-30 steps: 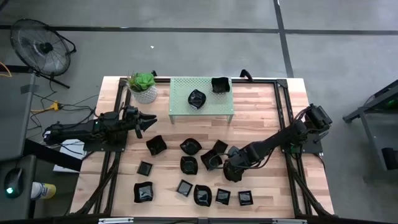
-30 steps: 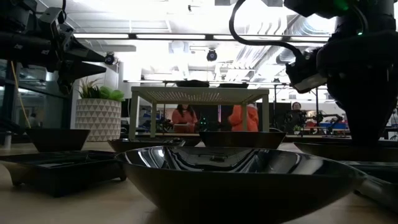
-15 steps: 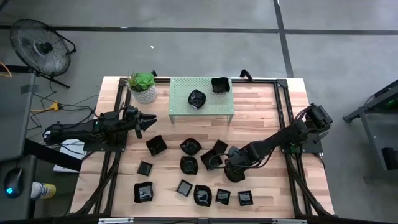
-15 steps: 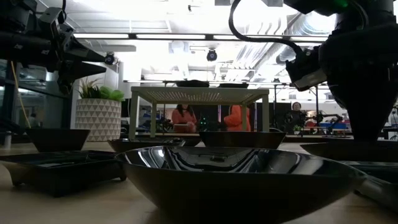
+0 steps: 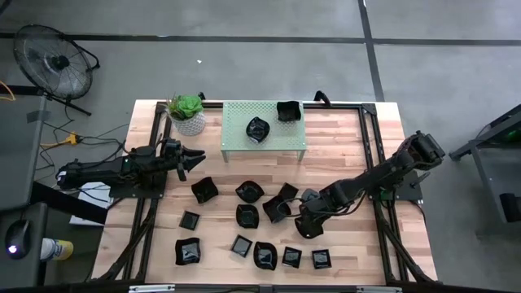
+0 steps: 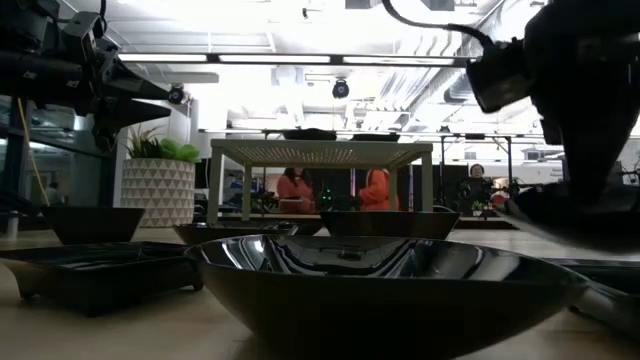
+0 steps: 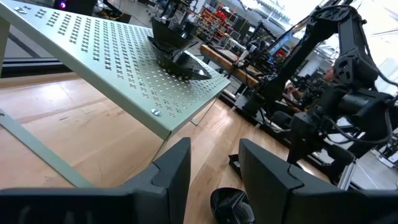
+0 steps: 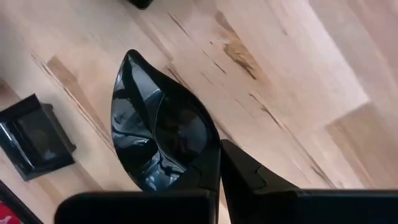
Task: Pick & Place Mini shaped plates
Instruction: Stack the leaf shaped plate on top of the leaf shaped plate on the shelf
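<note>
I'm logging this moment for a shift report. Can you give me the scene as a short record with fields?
right claw: shut on a plate, gripping its rim above the wood
left claw: open, empty, near the table's left side, facing the rack
rack: pale perforated stand at the table's far side, two plates on top
loose plates: about a dozen on the table's near half
plant: white pot, left of the rack
table: light wood
</note>
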You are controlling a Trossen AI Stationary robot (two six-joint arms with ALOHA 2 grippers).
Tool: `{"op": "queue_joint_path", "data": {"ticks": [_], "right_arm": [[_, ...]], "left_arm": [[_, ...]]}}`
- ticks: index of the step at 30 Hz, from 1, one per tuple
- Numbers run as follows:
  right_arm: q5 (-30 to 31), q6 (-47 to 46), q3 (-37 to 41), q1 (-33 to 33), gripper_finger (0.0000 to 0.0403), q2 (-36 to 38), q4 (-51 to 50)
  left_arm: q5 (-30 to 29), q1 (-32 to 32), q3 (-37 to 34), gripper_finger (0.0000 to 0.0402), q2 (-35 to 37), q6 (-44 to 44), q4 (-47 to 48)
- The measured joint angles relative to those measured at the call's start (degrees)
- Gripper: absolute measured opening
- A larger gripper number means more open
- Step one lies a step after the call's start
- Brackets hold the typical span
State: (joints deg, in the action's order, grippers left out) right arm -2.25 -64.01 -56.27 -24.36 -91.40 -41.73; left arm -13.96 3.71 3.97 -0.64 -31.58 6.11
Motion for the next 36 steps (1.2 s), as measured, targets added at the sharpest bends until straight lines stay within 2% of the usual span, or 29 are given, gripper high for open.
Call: {"op": "queue_joint_path", "data": {"ticks": [7, 14, 21, 27, 36], "right_arm": [[1.1, 3.2, -8.5, 0.9, 0.0001, 0.0, -11.2], [5.4, 9.3, -18.4, 4.8, 0.0000, 0.0, -18.6], [9.8, 13.9, -24.7, 10.3, 0.0000, 0.0, -18.1], [10.3, 16.5, -28.1, 15.1, 0.0000, 0.0, -15.0], [9.8, 13.3, -31.5, 22.9, 0.0000, -0.5, -9.2]], "left_arm": [[0.0, 0.0, 0.0, 0.0134, 0.0, 0.0, 0.0], [0.0, 0.0, 0.0, 0.0133, 0.0, 0.0, 0.0], [0.0, 0.0, 0.0, 0.0134, 0.0, 0.0, 0.0], [0.0, 0.0, 0.0, 0.0134, 0.0, 0.0, 0.0], [0.0, 0.0, 0.0, 0.0134, 0.0, 0.0, 0.0]]}}
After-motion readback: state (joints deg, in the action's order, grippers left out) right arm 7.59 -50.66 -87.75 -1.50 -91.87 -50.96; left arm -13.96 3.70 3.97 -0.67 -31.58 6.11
